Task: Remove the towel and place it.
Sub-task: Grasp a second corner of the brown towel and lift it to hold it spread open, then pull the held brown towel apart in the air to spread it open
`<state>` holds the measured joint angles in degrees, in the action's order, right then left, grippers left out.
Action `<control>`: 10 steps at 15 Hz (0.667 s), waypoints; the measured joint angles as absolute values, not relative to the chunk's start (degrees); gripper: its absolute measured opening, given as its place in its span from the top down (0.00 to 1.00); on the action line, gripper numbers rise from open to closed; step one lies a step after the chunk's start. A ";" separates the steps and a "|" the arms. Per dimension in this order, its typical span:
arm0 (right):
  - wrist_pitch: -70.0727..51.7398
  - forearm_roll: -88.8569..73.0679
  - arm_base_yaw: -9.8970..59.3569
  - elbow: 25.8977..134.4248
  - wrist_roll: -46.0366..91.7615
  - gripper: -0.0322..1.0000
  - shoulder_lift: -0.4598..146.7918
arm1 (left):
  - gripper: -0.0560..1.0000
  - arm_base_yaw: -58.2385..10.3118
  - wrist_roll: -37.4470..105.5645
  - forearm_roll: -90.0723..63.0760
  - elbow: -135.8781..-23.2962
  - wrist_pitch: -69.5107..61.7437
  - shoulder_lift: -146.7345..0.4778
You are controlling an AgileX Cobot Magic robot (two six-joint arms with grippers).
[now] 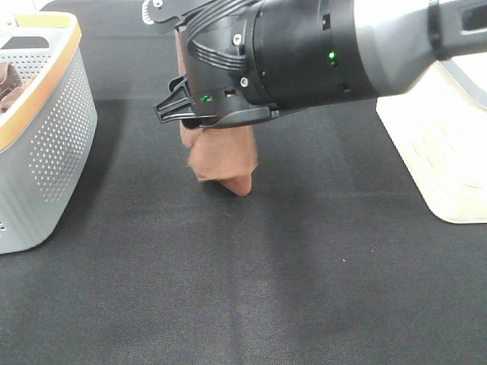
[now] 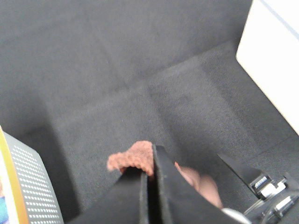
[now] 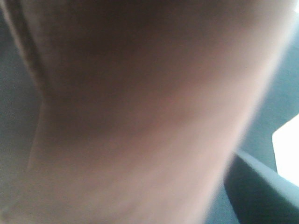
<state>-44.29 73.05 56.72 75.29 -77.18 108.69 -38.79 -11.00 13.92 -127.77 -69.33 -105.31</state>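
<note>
The rust-brown towel (image 1: pixel 224 156) hangs bunched above the black mat, its lower tip just over the surface. In the left wrist view my left gripper (image 2: pixel 150 163) is shut on the towel's upper edge (image 2: pixel 133 157), which pokes out past the fingertips. My right arm reaches across from the right, and its gripper (image 1: pixel 181 112) stands open right against the hanging towel. The towel (image 3: pixel 140 116) fills the right wrist view as a blur, with one dark finger (image 3: pixel 261 186) at the side. My left gripper is above the top edge of the exterior high view.
A grey perforated basket (image 1: pixel 46 144) with an orange rim stands at the left, with another brownish cloth (image 1: pixel 7 80) inside. A white container (image 1: pixel 441 144) sits at the right. Black mat (image 1: pixel 266 289) covers the table.
</note>
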 joint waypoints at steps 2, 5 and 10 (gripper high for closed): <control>-46.12 73.05 56.72 75.29 -77.18 0.22 108.69 | 0.95 -38.79 -10.66 13.92 -127.77 -69.56 -105.14; -48.93 71.79 56.72 75.34 -76.78 0.43 108.69 | 0.95 -38.79 -10.49 14.90 -127.77 -69.50 -105.14; -48.93 67.44 56.72 75.34 -71.56 0.48 108.69 | 0.95 -38.79 -10.49 18.79 -127.77 -63.94 -105.14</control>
